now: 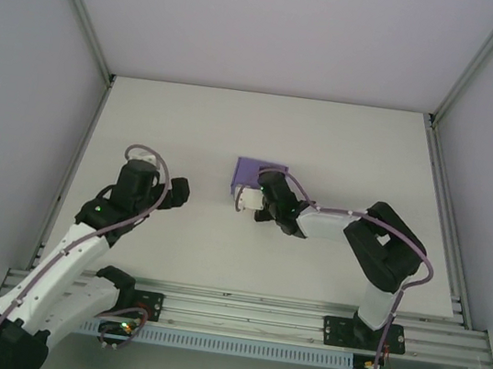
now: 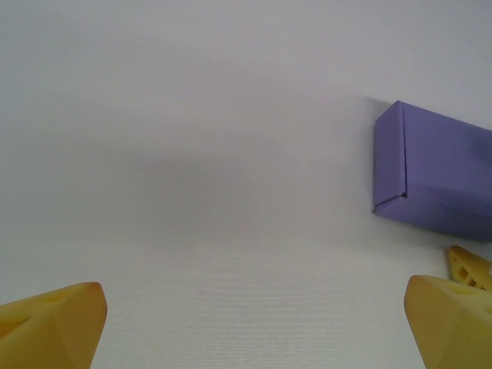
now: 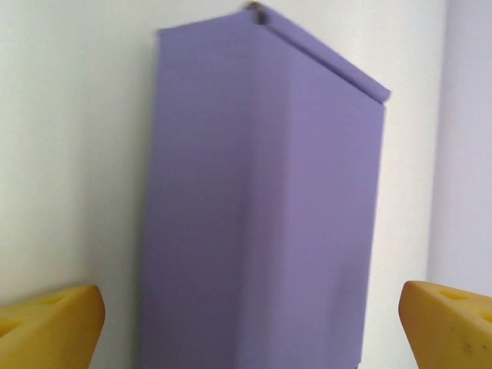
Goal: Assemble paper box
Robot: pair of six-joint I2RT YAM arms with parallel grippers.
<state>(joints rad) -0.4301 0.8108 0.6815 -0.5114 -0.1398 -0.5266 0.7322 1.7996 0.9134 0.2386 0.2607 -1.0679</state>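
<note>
White tabletop (image 1: 236, 127), plain walls around it. From my seat, the left gripper (image 2: 246, 323) is spread wide and holds nothing. The folded-up paper box (image 2: 438, 173) lies mid-table, off to its right. Further right, the right gripper (image 3: 250, 323) is spread wide too, straddling the box, probably not touching it, though that view's blurry.

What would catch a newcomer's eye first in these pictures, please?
The purple paper box, folded up, lies midway across the white table. The right pincer hangs open over it, a gap showing on either side; the left pincer stands open further left, holding nothing.
</note>
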